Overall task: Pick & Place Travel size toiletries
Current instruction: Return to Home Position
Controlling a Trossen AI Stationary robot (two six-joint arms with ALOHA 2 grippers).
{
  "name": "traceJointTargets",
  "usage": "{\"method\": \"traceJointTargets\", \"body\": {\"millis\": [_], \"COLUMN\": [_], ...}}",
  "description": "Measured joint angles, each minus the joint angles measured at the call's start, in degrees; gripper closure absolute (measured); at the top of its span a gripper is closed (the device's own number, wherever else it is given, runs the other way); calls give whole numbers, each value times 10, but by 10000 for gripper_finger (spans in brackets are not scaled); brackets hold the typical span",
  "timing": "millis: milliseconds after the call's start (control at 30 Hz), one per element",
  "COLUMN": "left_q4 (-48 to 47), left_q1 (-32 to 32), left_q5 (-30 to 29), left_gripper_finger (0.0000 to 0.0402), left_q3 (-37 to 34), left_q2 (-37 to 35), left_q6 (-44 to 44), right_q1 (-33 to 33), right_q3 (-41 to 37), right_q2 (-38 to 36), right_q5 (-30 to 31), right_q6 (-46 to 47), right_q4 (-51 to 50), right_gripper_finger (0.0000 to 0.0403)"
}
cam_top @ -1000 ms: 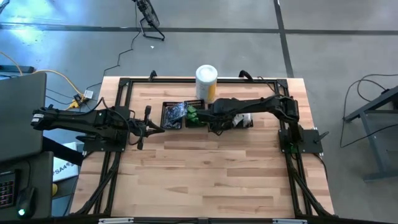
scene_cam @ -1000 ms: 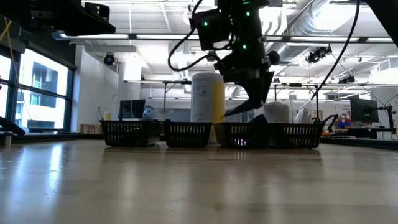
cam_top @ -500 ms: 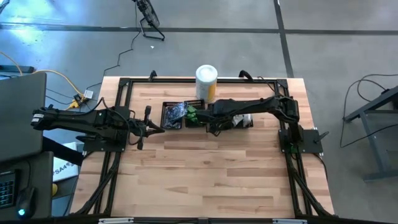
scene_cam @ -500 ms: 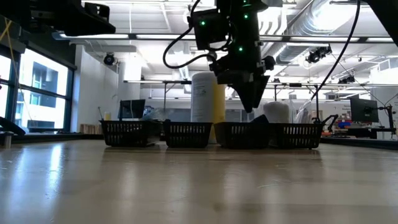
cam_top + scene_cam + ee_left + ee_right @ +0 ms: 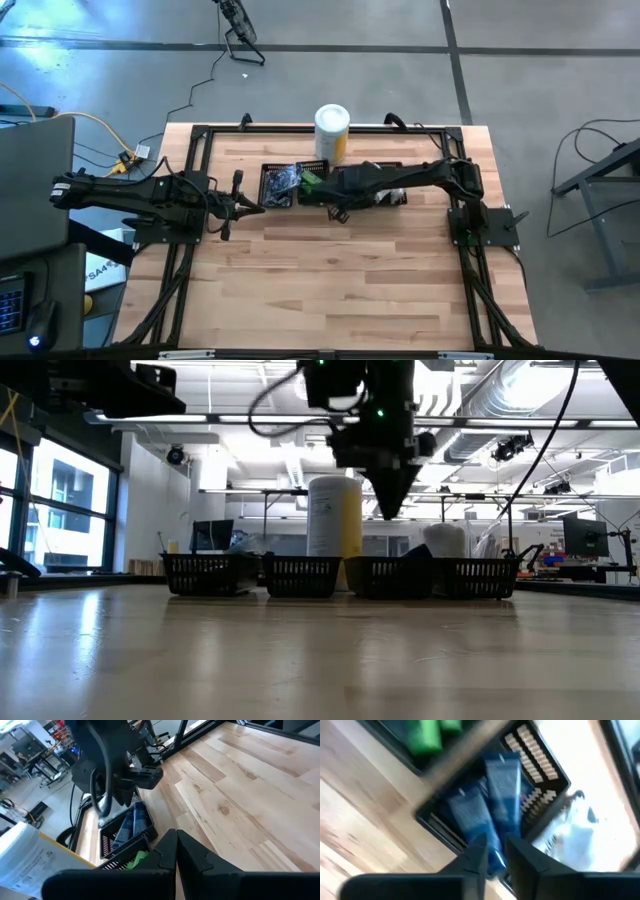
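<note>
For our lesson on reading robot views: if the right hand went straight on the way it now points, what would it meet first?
Most likely the dark blue tubes lying in the black mesh bin, straight beyond the right hand in its wrist view; the depth is unclear.

Pale honey-grained wooden plank table (image 5: pixel 330 290), streaky boards right across. Along the table's far edge, a row of black mesh bins (image 5: pixel 300 575). Dark blue tubes (image 5: pixel 495 795) in one, bright green packets (image 5: pixel 425 732) next door, clear-white plastic sachets (image 5: pixel 570 835) beyond. Behind them, a white cylindrical canister (image 5: pixel 332 128) with a yellow side.
</note>
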Motion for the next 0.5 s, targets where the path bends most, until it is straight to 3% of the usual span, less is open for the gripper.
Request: {"method": "traceJointTargets", "body": {"millis": [167,500], "left_q4": [0,-8], "left_q1": [0,0], "left_q5": [2,2], "left_gripper_finger": [396,396], "left_q3": [0,0], "left_q2": [0,0], "left_q6": [9,5], "right_q1": [40,101], "right_q3": [4,4], "right_q2": [0,0], "right_q5": [31,10], "right_q6": [-15,-76], "right_q4": [58,189], "right_gripper_finger": [393,400]}}
